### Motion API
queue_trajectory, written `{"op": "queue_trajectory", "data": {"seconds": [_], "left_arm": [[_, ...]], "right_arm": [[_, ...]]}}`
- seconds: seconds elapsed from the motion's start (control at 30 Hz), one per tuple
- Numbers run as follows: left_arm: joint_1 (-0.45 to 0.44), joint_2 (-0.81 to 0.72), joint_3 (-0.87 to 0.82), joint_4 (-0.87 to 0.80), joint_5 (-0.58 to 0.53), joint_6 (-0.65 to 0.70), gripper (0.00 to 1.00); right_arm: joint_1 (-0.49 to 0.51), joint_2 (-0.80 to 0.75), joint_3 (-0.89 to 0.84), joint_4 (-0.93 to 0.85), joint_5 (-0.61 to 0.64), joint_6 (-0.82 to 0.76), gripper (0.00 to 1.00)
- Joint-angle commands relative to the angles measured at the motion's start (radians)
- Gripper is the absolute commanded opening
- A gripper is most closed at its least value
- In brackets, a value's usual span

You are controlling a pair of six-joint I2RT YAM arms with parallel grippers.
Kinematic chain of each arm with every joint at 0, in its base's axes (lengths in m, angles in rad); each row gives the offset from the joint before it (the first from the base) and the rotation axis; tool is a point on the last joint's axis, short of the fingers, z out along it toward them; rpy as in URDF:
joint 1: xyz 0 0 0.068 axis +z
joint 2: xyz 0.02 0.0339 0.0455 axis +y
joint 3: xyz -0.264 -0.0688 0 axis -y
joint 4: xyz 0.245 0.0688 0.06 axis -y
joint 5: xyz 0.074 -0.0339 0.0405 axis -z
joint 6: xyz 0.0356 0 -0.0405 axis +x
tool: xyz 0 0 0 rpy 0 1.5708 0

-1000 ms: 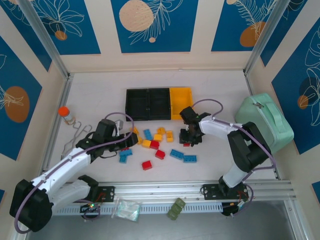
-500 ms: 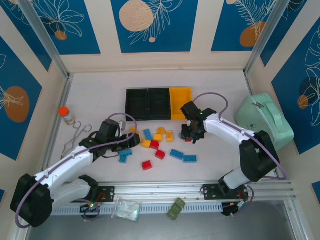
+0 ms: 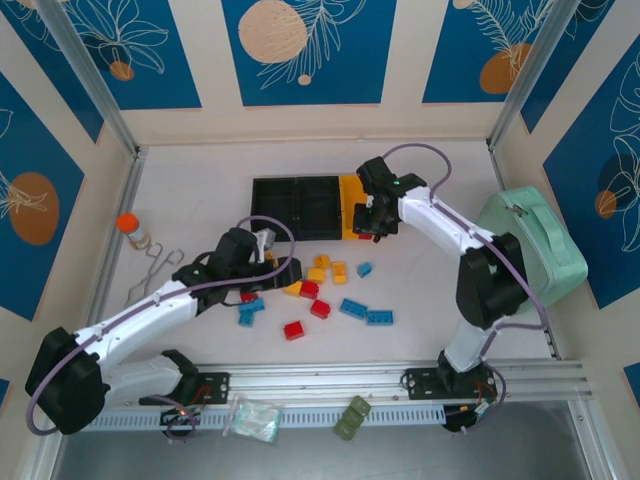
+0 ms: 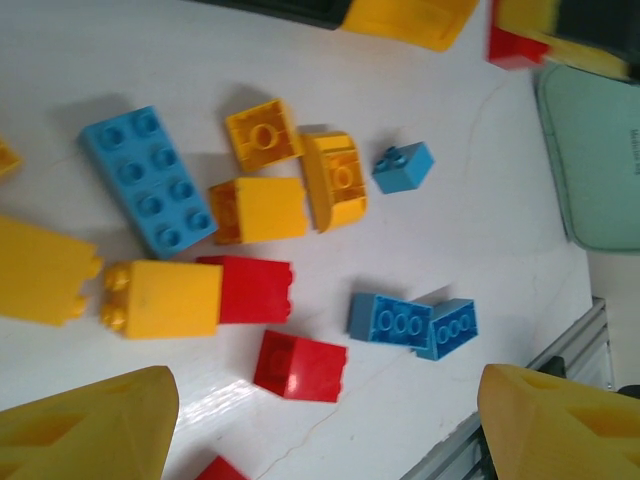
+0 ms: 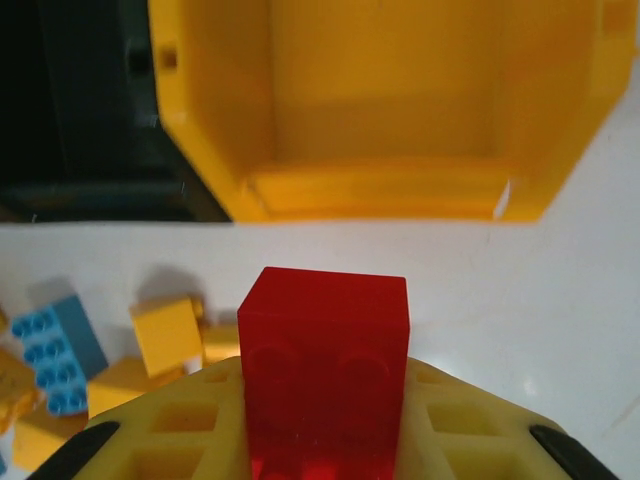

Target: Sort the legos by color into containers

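The right end effector (image 3: 374, 224) clamps a red studded plastic brick (image 5: 323, 340) just short of the yellow-orange open plastic bin (image 5: 380, 190). The left end effector (image 3: 283, 268) hangs, jaws spread wide, above loose red, blue and yellow bricks (image 4: 150, 180) on the white worktop (image 3: 200, 190).

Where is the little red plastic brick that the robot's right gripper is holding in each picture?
Top external: the small red plastic brick sits a bit right of centre, at the near edge of the yellow-orange plastic bin.
Left wrist: in the top right corner, right of the bin's corner.
Right wrist: bottom centre, big and close, in front of the bin's near wall.
Shared landmark: the yellow-orange bin.
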Motion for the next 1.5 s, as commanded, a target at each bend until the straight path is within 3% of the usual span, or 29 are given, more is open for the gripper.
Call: {"op": "queue_trajectory", "data": {"seconds": [0.0, 0.43, 0.77, 1.0, 1.23, 1.47], "left_arm": [[-0.024, 0.032, 0.053, 0.014, -0.006, 0.009, 0.78], [-0.044, 0.002, 0.008, 0.004, -0.041, -0.006, 0.79], [-0.045, -0.021, -0.014, -0.007, -0.052, -0.02, 0.79], [-0.045, -0.066, -0.029, -0.046, -0.073, -0.027, 0.79], [-0.045, -0.123, -0.058, -0.108, -0.094, -0.029, 0.79], [-0.056, -0.109, -0.063, -0.146, -0.033, 0.008, 0.79]], "right_arm": [[-0.026, 0.099, 0.095, -0.044, -0.022, -0.017, 0.27], [-0.058, 0.314, 0.289, -0.076, -0.014, -0.006, 0.28], [-0.045, 0.318, 0.319, -0.103, 0.012, 0.005, 0.49], [-0.024, 0.156, 0.242, -0.076, 0.016, 0.007, 0.52], [0.005, -0.074, 0.023, -0.032, -0.01, 0.014, 0.52], [0.039, -0.285, -0.221, -0.011, -0.034, 0.034, 0.56]]}}
